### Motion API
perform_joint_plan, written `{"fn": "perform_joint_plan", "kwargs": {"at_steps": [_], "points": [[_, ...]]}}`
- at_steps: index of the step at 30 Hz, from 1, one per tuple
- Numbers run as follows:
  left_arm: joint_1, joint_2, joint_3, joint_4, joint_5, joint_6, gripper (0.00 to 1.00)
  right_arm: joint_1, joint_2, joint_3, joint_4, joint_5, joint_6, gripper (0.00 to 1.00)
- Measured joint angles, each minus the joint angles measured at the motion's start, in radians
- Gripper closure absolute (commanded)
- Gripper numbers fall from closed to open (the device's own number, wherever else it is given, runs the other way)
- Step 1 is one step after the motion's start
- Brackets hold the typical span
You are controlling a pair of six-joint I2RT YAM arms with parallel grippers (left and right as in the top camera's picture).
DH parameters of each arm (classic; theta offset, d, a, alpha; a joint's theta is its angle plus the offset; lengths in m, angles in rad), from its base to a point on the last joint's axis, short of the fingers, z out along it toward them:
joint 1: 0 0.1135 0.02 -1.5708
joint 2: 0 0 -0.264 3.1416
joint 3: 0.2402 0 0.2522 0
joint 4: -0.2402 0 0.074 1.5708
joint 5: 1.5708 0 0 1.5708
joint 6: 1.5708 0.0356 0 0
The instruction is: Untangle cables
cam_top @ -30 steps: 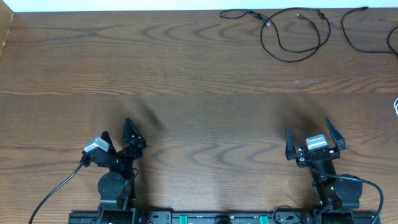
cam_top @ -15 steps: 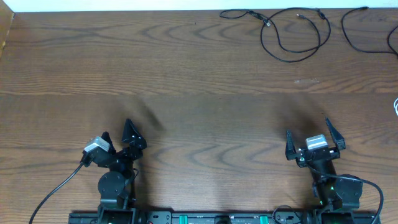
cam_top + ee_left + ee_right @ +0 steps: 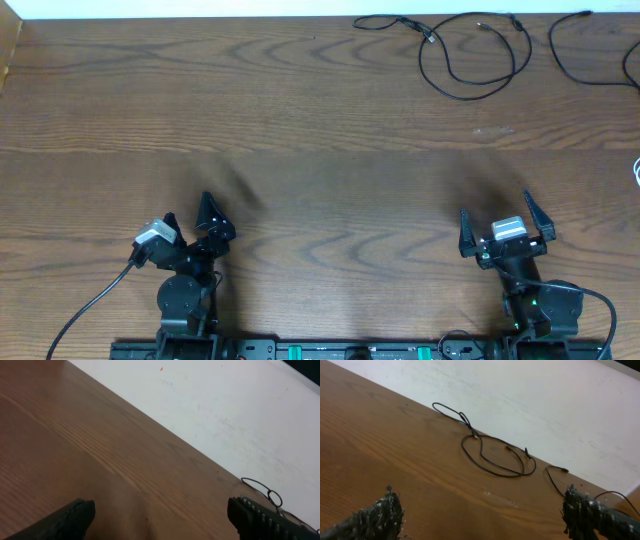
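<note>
Thin black cables lie at the far right of the table. One looped black cable (image 3: 470,55) shows in the overhead view and in the right wrist view (image 3: 492,452). A second black cable (image 3: 580,55) curves beside it at the right edge, also in the right wrist view (image 3: 555,480). A white cable end (image 3: 636,172) peeks in at the right edge. My left gripper (image 3: 190,222) is open and empty near the front left. My right gripper (image 3: 505,225) is open and empty near the front right. Both are far from the cables.
The wooden table (image 3: 300,140) ends at a white wall along the back. A thick black robot cable (image 3: 90,305) runs from the camera on the left gripper. A bit of black cable (image 3: 260,491) shows far off in the left wrist view.
</note>
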Motion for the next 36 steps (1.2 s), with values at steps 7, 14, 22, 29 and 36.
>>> {"fn": "perform_joint_plan", "kwargs": {"at_steps": [7, 14, 22, 29, 36], "points": [[0.0, 0.0, 0.0, 0.0, 0.0, 0.135, 0.09, 0.0, 0.0, 0.0, 0.0, 0.0, 0.0, 0.01], [0.0, 0.0, 0.0, 0.0, 0.0, 0.216, 0.09, 0.0, 0.0, 0.0, 0.0, 0.0, 0.0, 0.01], [0.0, 0.0, 0.0, 0.0, 0.0, 0.235, 0.09, 0.0, 0.0, 0.0, 0.0, 0.0, 0.0, 0.01], [0.0, 0.0, 0.0, 0.0, 0.0, 0.235, 0.08, 0.0, 0.0, 0.0, 0.0, 0.0, 0.0, 0.01], [0.0, 0.0, 0.0, 0.0, 0.0, 0.235, 0.08, 0.0, 0.0, 0.0, 0.0, 0.0, 0.0, 0.01]]}}
